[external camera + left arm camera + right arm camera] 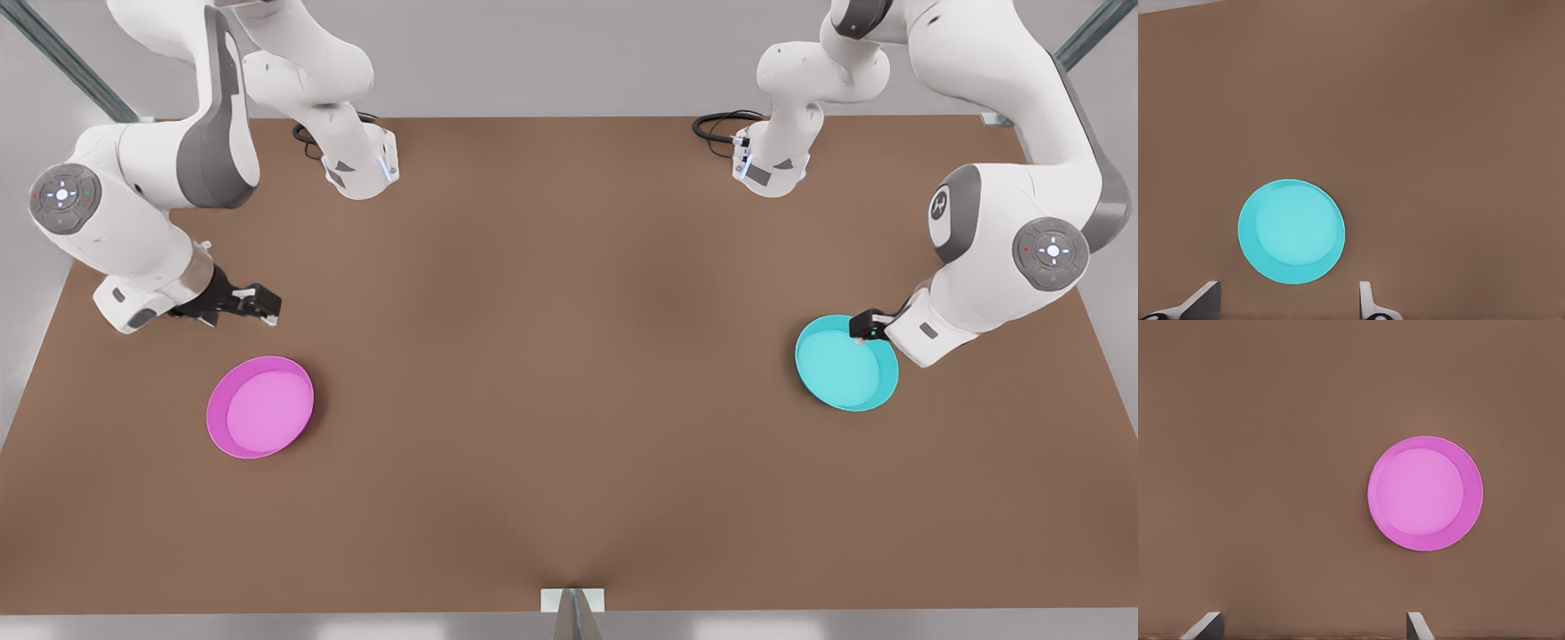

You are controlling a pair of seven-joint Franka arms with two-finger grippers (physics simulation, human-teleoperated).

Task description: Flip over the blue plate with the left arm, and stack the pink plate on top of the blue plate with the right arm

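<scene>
Brown tabletop [569,373]: wide bare surface between the dishes. Pink plate [260,406] at the front view's left, rim up, well inside the edges. Blue plate [845,363] at the front view's right, rim up. Right gripper [262,304] near pink plate, fingers [1205,625] spread wide, empty. Left gripper [862,331] over blue plate's rim, fingers [1199,301] wide.
</scene>
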